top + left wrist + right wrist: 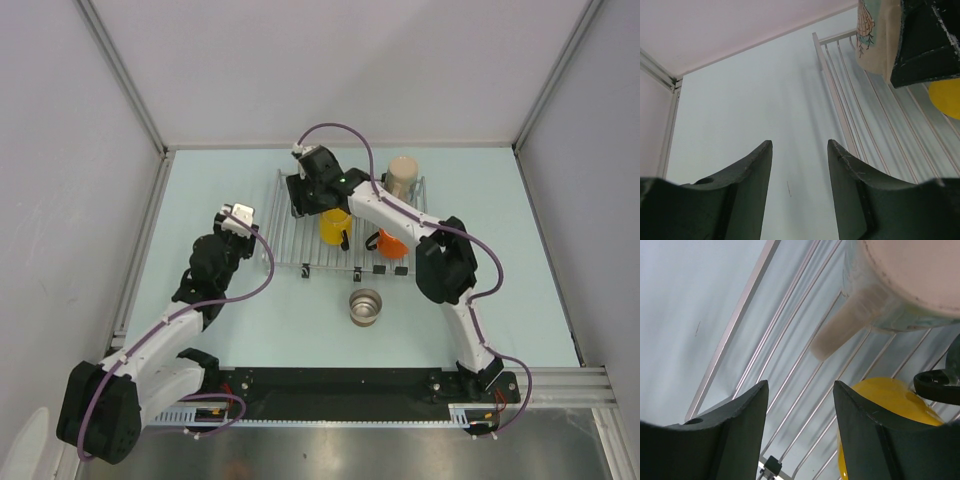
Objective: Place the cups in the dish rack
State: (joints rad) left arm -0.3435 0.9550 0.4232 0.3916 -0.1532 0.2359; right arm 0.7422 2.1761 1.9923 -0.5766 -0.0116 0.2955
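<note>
Top external view: where are the cups?
- Yellow cup [335, 226], orange cup [392, 243] and a cream cup [403, 176] on the dish rack [290, 240]; the steel cup [365, 307] on the table [480, 300] (just before the rack).
- Pincers?
- Left pincer [800, 147] and right pincer [800, 387] both gape, empty.

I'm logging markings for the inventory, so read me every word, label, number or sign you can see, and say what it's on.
No readable text in any of the three views.
Patterned cream cup: a printed drawing only, no letters.
Pale patch on the left arm's base: too small to read.
</note>
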